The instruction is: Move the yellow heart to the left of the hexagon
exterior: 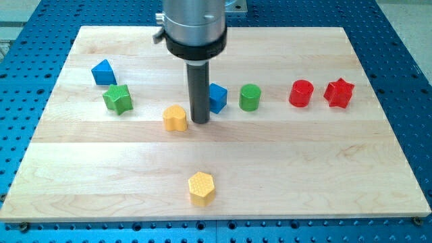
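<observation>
Here, in the single camera view, a wooden board (378,169) lies on a blue perforated table (27,40). The arm comes down from the view's top as a metal cylinder ending in a straight dark rod. There are no fingers to open or close and nothing is held; my tip (200,122) simply rests at board height.

The tip stands just to the view's right of the yellow heart (175,117), very close, though I cannot tell whether they touch. Behind the rod, partly hidden on its right, sits a blue block (217,97).

The yellow hexagon (201,187) lies well below, near the board's bottom edge and slightly right of the heart.

Other blocks: a blue block (103,72) and a green star (117,98) at upper left; a green cylinder (250,97), a red cylinder (301,93) and a red star (338,93) in a row at right.

By my judgement, the push is only beginning: the heart is far from its goal. From this side the tip can shove the heart leftward, but the heart must also travel down the board. The next move likely calls for getting above the heart and driving it toward the view's bottom, stopping it beside the hexagon's left.
</observation>
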Tool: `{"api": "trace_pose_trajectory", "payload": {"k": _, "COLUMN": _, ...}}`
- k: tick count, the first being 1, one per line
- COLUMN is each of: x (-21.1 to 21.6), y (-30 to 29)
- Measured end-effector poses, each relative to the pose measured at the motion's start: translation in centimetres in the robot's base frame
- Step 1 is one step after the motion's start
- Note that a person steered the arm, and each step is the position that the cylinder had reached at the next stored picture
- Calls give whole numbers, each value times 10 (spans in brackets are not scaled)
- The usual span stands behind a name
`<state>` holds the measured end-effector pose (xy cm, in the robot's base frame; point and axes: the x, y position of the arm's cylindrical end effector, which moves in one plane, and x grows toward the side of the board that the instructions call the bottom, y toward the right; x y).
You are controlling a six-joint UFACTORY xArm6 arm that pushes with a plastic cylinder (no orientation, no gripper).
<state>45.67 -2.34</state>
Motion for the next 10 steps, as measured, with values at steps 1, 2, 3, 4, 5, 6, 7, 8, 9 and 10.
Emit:
{"api": "trace_pose_trajectory", "payload": {"k": 1, "x": -28, "y": -13}}
{"api": "trace_pose_trajectory", "payload": {"k": 2, "x": 2, "y": -39}}
{"api": "trace_pose_trajectory", "payload": {"k": 3, "x": 68, "y": -37}}
{"api": "trace_pose_trajectory", "payload": {"k": 4, "x": 57, "y": -37}}
{"api": "trace_pose_trajectory", "payload": {"k": 5, "x": 42, "y": -47}}
{"api": "trace_pose_trajectory", "payload": {"k": 6, "x": 91, "y": -59}}
{"api": "trace_pose_trajectory", "payload": {"k": 7, "x": 104, "y": -48}}
{"api": "trace_pose_trajectory", "payload": {"k": 8, "x": 70, "y": -56}}
{"api": "trace_pose_trajectory", "payload": {"k": 9, "x": 59, "y": -90}}
{"api": "trace_pose_trajectory", "payload": {"k": 10, "x": 93, "y": -117}}
